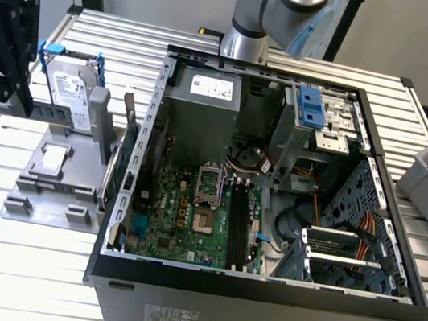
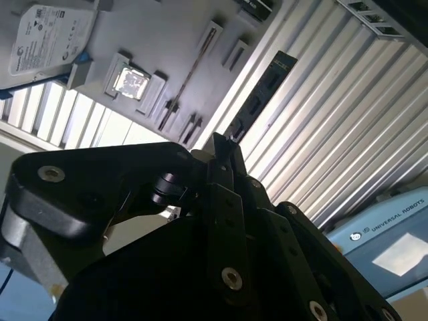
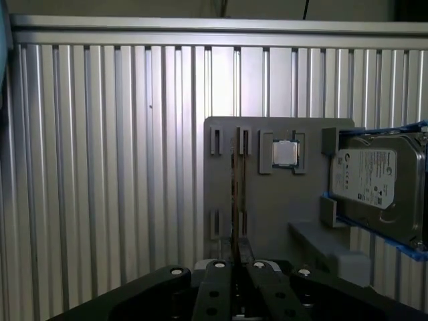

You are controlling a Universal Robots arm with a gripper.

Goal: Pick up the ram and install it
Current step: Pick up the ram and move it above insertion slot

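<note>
Exterior view: open black computer case [image 1: 258,291], centre frame. First wrist view: thin RAM stick [image 3: 234,194] edge-on in grey slotted tray [image 3: 274,214], in line with black hand [image 3: 235,259]; hand's state: cannot tell.

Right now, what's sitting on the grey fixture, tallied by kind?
RAM stick, edge-on in its slot: 1
CPU: 1
hard drive: 1
expansion card: 1
Total on the grey fixture: 4
</note>
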